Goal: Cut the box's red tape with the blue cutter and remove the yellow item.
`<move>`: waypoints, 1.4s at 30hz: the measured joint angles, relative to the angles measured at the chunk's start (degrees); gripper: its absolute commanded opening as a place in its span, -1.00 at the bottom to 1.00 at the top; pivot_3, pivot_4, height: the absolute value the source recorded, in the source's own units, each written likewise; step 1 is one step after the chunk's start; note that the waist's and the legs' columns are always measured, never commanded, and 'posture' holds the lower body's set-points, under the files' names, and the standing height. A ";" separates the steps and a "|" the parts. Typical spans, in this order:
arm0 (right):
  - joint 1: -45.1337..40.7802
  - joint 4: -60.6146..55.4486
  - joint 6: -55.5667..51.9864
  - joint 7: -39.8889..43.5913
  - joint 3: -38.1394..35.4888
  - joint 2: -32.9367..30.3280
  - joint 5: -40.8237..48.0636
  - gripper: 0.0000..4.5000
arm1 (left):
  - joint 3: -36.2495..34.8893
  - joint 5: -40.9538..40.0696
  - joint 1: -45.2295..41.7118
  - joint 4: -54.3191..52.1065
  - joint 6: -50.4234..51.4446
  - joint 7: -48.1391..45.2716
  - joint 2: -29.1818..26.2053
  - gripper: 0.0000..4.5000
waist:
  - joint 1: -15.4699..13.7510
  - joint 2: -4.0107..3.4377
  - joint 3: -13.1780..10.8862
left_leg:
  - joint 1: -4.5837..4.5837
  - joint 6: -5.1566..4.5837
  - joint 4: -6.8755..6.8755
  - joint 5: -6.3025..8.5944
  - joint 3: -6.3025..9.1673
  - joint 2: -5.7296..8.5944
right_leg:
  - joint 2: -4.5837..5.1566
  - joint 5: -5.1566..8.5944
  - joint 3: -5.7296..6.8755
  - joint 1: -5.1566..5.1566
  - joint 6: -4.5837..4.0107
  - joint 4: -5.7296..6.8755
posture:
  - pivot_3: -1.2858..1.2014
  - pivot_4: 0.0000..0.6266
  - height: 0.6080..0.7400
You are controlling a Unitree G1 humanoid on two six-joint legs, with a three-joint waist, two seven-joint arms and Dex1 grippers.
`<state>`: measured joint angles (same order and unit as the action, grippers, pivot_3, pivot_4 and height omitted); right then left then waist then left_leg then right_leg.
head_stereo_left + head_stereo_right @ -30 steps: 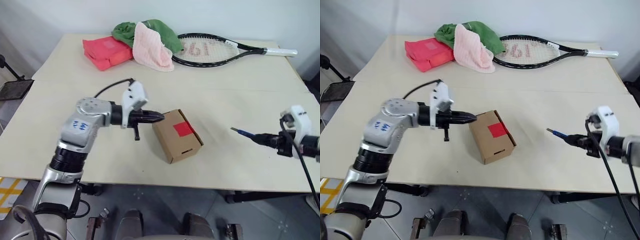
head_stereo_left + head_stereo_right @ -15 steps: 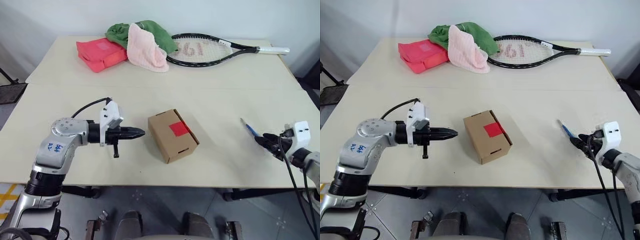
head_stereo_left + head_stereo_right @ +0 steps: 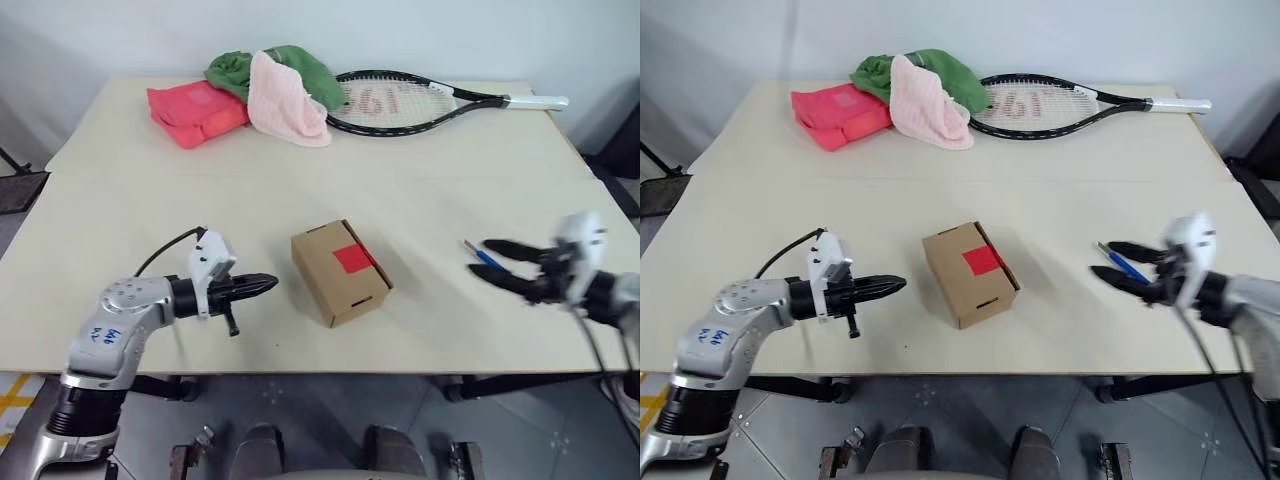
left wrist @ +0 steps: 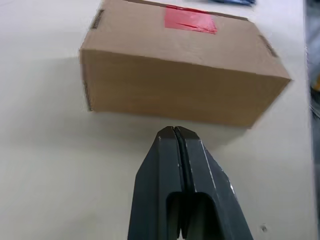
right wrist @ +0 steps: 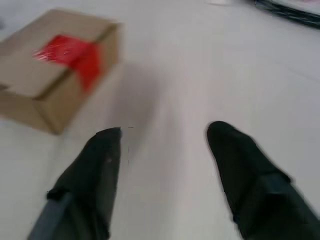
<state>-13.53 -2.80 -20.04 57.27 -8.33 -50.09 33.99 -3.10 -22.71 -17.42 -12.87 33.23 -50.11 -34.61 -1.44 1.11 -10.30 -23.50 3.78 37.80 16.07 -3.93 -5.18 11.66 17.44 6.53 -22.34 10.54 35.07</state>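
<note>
Left wrist view: left gripper pinched together just short of the box, tape uncut. Right gripper gapes empty; cutter seemingly lies between its jaws.

- red-pink packet lying flat near the table's far left corner
- green cloth bunched beside it, along the far edge
- pink cloth draped over the green one
- tennis racket flat along the far edge, handle toward the far right corner

Pale beige table before a plain white wall, grey floor.
</note>
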 measured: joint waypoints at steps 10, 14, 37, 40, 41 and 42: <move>-10.72 9.25 7.47 -4.21 12.94 14.59 -15.31 -0.99 | 4.17 2.32 0.07 -0.09 0.22 6.07 2.85 -1.00 | 0.11 -0.03 -0.01 | -0.12 0.01 0.03 0.00 -0.01 0.01 | 0.00 0.00 0.02 -0.11 0.00 0.03 | 0.03 -0.52 1.00; -10.57 5.77 4.13 -2.69 15.36 15.90 -15.47 -0.99 | 5.98 2.27 -1.06 0.54 1.68 6.19 3.80 -1.00 | -0.06 -0.03 -0.01 | -0.13 0.00 0.03 0.00 0.00 0.01 | 0.00 0.00 0.02 -0.10 0.00 0.04 | 0.03 -0.52 1.00; 1.55 -19.59 -20.45 -6.64 14.65 12.36 -10.21 -0.99 | 10.42 1.77 -1.85 2.27 4.37 -0.88 1.68 -1.00 | -0.09 -0.03 0.00 | -0.09 0.00 -0.02 0.00 -0.01 0.01 | 0.00 0.00 0.01 -0.10 0.00 0.02 | 0.03 -0.52 1.00; 1.61 -19.80 -21.64 -7.05 14.24 11.80 -9.66 -0.99 | 10.93 1.57 -2.05 2.26 4.98 -3.04 -0.36 -1.00 | -0.11 -0.03 0.00 | -0.10 0.00 -0.02 0.00 -0.01 0.01 | 0.00 0.00 0.01 -0.10 0.00 0.01 | 0.03 -0.52 1.00; 1.82 -20.31 -22.79 -6.97 13.45 10.34 -9.00 -0.99 | 11.14 0.92 -2.24 2.11 5.40 -5.26 -2.50 -1.00 | -0.13 -0.03 0.00 | -0.13 0.00 -0.02 0.00 -0.01 0.01 | 0.00 0.00 0.02 -0.13 -0.01 0.01 | 0.03 -0.52 1.00; 2.23 -20.78 -24.14 -6.96 11.73 8.72 -8.29 -0.99 | 11.14 0.47 -2.32 2.04 5.62 -7.21 -4.88 -1.00 | -0.15 -0.03 0.00 | -0.13 0.00 -0.04 0.00 -0.01 0.01 | 0.00 0.00 0.01 -0.13 -0.01 -0.01 | 0.03 -0.52 1.00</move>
<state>-11.30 -23.58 -44.19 50.31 3.41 -41.37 25.70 8.04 -22.24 -19.74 -10.83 38.85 -57.32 -39.49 -1.58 1.08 -10.30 -23.63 3.78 37.76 16.07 -3.93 -5.17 11.66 17.44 6.54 -22.47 10.53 35.07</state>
